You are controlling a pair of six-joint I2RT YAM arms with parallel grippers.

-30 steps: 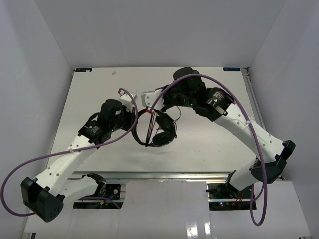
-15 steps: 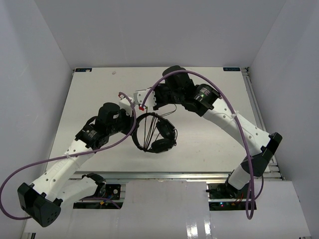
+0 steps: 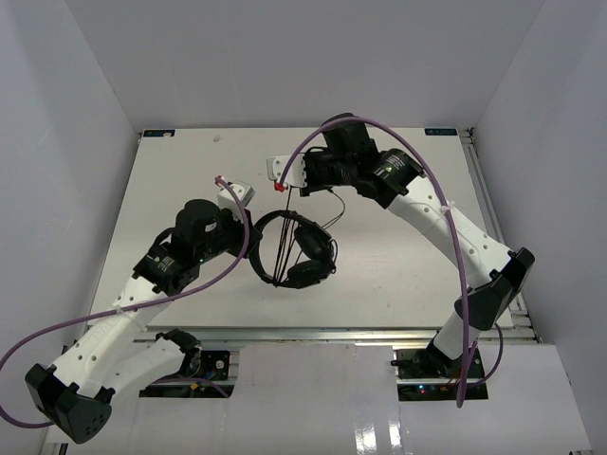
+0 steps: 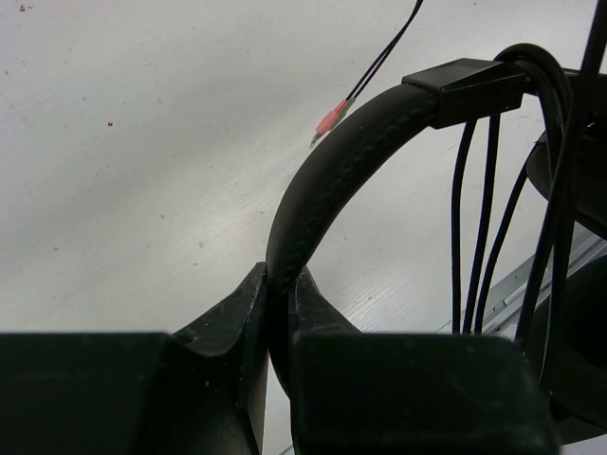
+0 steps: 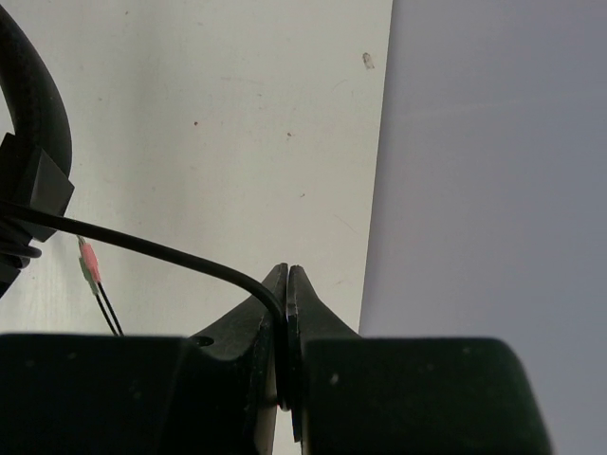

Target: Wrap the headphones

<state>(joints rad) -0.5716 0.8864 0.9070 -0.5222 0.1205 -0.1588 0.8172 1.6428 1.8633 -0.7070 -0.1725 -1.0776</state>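
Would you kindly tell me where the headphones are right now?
In the top view the headphones are near the middle of the table, their headband clamped in the jaws of the left gripper on their left.

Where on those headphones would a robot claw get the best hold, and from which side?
Probably the headband, from outside its arch, as the left gripper pinches it now: it is a narrow padded strip that two jaws can clamp. The earcups look too bulky, and the cord loops across the arch's inside.

A robotics lab cell — white table (image 3: 171,190) boxed by plain white walls (image 3: 66,114), two arms (image 3: 114,322) bolted on.
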